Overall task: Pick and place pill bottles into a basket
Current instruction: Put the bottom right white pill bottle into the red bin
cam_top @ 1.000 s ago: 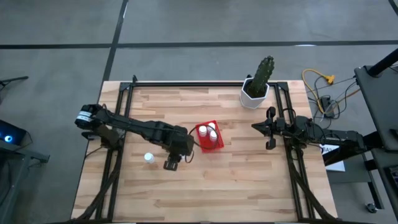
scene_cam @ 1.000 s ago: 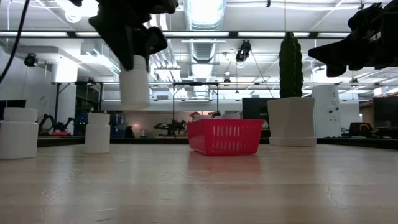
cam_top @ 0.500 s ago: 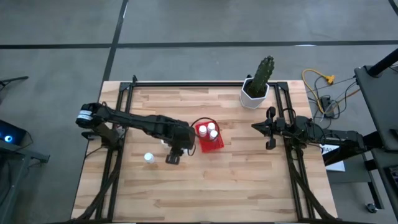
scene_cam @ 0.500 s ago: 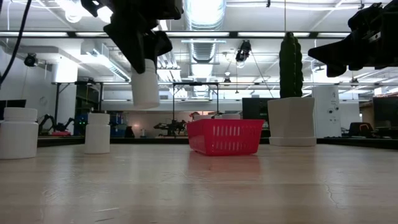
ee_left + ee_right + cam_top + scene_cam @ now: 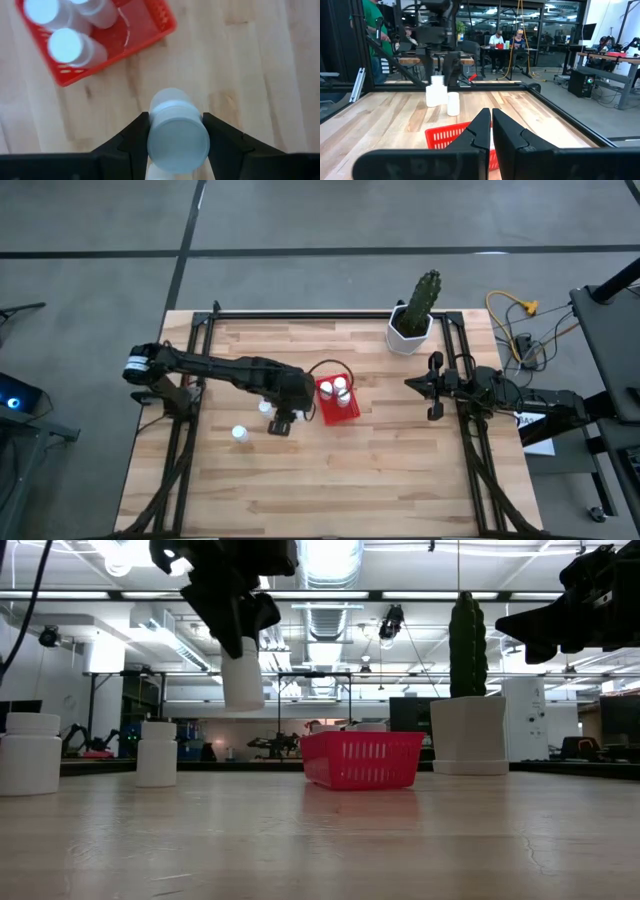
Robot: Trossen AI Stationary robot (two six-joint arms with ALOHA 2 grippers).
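Note:
My left gripper (image 5: 282,420) is shut on a white pill bottle (image 5: 243,685), held above the table just left of the red basket (image 5: 337,400). The basket stands on the table with three white bottles (image 5: 65,45) upright in it. Two more bottles (image 5: 240,433) (image 5: 264,406) stand upright on the wood near my left gripper. They also show in the low view (image 5: 28,752) (image 5: 157,753). My right gripper (image 5: 410,383) is shut and empty, raised near the table's right side, right of the basket. My left gripper pinches the bottle's upper part (image 5: 176,131) between its two fingers (image 5: 134,137), one on each side. The fingers come from above, pointing down. The bottle hangs upright below them (image 5: 243,690), lifted clear of the table.
A white pot with a green cactus (image 5: 410,328) stands at the far right of the table, beyond the basket. Bare wood lies along the near side (image 5: 340,490). People and desks show in the room behind in the right wrist view.
My left gripper has carried the held bottle toward the table's far edge and toward the basket, rising a little. The bottle stays upright and clear of the table. My right arm has kept still.

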